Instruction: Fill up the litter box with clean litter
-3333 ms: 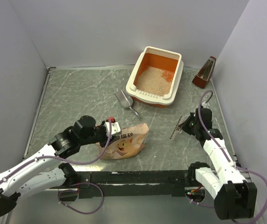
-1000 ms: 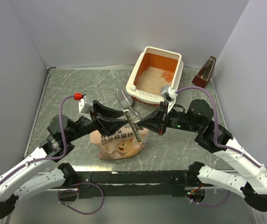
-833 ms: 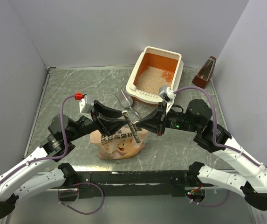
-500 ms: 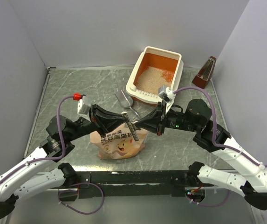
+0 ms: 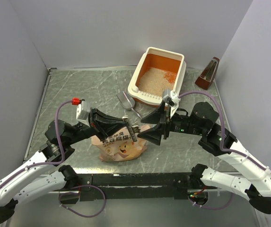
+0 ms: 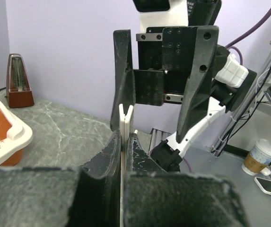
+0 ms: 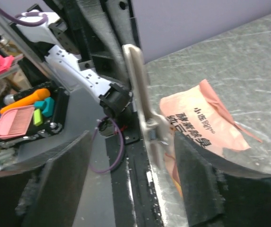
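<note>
The litter box (image 5: 136, 83) sits at the back right, with clean litter (image 5: 155, 80) spread in its near half; its corner (image 6: 13, 136) also shows in the left wrist view. A peach-pink bag (image 5: 124, 144) stands at the front middle. Above it, my left gripper (image 5: 126, 127) is shut on a long pale bag clip (image 5: 132, 126). In the left wrist view the clip (image 6: 126, 122) stands pinched between my left gripper's (image 6: 125, 138) tips. My right gripper (image 5: 145, 126) faces it, open, its fingers on either side of the clip (image 7: 140, 94) and apart from it.
A grey metal scoop (image 5: 127, 101) lies on the table just in front of the litter box. A brown metronome (image 5: 207, 74) stands at the back right corner. Walls close the table on three sides. The bag (image 7: 206, 127) lies under the right fingers.
My left gripper shut on the clip, then my right gripper opened and let it go. Both arms rose above the bag.
</note>
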{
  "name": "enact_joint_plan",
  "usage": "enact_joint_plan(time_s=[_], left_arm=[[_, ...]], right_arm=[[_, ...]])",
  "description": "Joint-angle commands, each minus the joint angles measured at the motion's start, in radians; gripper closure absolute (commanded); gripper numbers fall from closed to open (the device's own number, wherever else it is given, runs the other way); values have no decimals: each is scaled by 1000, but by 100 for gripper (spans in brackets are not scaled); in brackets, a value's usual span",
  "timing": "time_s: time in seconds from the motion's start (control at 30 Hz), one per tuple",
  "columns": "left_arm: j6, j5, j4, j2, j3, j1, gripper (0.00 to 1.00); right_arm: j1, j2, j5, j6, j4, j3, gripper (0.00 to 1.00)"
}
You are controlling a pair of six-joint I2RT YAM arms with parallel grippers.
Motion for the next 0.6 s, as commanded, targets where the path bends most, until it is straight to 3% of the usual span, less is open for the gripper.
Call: enact_joint_plan(time_s=[0.0, 0.17, 0.57], left_arm=[[7, 28, 17, -41, 5, -4, 99], [-16, 54, 23, -59, 6, -4, 99], [-42, 109, 34, -75, -6, -4, 99]], right_arm=[[2, -36, 42, -85, -25, 34, 21], [2, -47, 79, -174, -22, 3, 19], [2, -10, -165, -220, 96, -39, 18]])
